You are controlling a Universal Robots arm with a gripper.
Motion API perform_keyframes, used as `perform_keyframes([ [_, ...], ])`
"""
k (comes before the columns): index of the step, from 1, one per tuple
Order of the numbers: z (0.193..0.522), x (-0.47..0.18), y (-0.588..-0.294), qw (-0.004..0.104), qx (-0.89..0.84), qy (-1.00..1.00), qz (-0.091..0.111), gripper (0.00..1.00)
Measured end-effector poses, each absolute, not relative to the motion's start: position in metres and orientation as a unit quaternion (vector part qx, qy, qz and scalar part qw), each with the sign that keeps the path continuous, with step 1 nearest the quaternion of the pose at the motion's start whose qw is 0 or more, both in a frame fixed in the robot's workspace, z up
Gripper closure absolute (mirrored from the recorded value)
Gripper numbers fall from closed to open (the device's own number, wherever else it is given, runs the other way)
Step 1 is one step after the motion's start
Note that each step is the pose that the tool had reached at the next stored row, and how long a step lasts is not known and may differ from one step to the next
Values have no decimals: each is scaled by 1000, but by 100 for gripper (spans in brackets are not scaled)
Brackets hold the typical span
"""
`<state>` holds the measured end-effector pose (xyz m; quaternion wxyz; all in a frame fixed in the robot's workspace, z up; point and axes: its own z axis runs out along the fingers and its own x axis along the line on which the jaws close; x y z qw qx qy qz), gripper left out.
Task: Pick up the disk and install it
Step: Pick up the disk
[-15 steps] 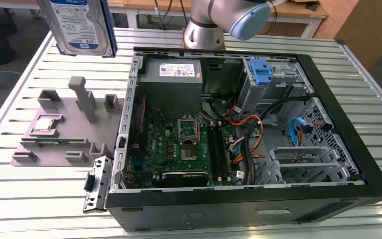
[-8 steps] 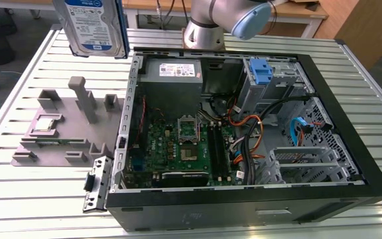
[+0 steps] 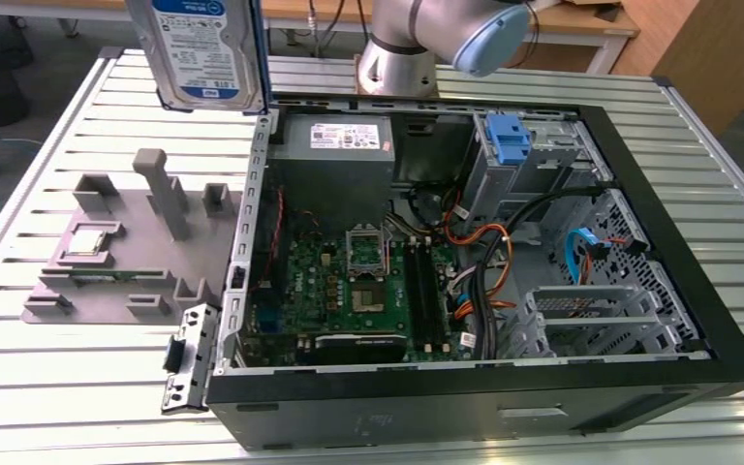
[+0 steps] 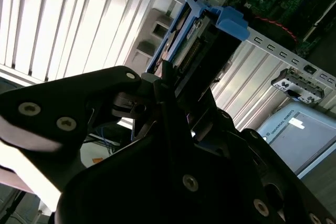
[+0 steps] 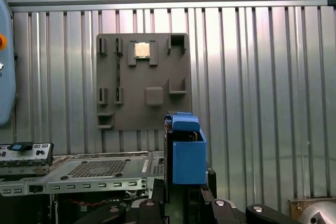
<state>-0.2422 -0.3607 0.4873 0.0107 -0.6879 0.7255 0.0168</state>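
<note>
The disk [image 3: 204, 48] hangs upright in the air above the table's far side, towards the exterior view's left of the open computer case [image 3: 476, 252]. It is a silver drive with a white-and-blue label and blue side rails. In the second wrist view the disk [image 4: 191, 30] stands edge-on between the black fingers [image 4: 164, 85] of my gripper [image 4: 178, 93], which is shut on it. The first wrist view looks down on the disk's blue carrier end [image 5: 186, 153], held by the gripper [image 5: 184, 203].
A grey holder block [image 3: 127, 252] with a small square chip [image 3: 88, 242] lies on the slatted table [image 3: 36, 387] beside the case. Inside the case are the motherboard [image 3: 359, 281], cables and a drive bay with a blue carrier [image 3: 508, 140]. The arm's base [image 3: 398, 58] stands behind.
</note>
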Motion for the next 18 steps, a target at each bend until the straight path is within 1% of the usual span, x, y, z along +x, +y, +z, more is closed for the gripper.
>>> perform_keyframes([
  [18,487,-221,-361,11,-688,726,17,65],
])
